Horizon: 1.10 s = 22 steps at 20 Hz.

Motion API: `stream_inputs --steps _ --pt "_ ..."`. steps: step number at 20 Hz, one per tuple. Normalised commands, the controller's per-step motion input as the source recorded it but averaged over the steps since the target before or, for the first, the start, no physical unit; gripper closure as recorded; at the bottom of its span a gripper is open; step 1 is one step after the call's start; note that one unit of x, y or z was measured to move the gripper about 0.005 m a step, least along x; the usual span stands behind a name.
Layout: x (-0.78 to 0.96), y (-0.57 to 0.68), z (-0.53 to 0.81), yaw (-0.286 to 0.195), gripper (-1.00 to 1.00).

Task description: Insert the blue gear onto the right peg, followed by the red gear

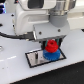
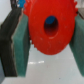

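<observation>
Over the grey, black-rimmed base plate (image 1: 42, 58) my gripper (image 1: 50, 44) hangs with its jaws clamped on the red gear (image 1: 51, 45). From the wrist view the red gear (image 2: 49, 27) sits between my two fingers (image 2: 21, 47), pressed on both sides, and its round centre hole shows blue through it. Directly beneath, the blue gear (image 1: 51, 53) lies flat on the base plate, toward the exterior view's right end of it. Red gear and blue gear appear stacked, the red one just above the blue one's hub; whether they touch I cannot tell. The right peg itself is hidden under the gears. Base plate rests on a white table (image 1: 15, 72).
</observation>
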Motion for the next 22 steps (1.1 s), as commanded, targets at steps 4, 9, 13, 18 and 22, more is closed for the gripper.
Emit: stream_inputs --steps 4,9,13,18,22 --pt "0.49 0.06 0.39 0.0 1.0" --pt "0.12 0.01 0.0 0.0 1.0" --pt "0.06 -0.13 -0.22 0.0 1.0" --pt "0.04 -0.22 -0.25 0.0 1.0" --pt "0.01 -0.16 -0.19 0.0 1.0"
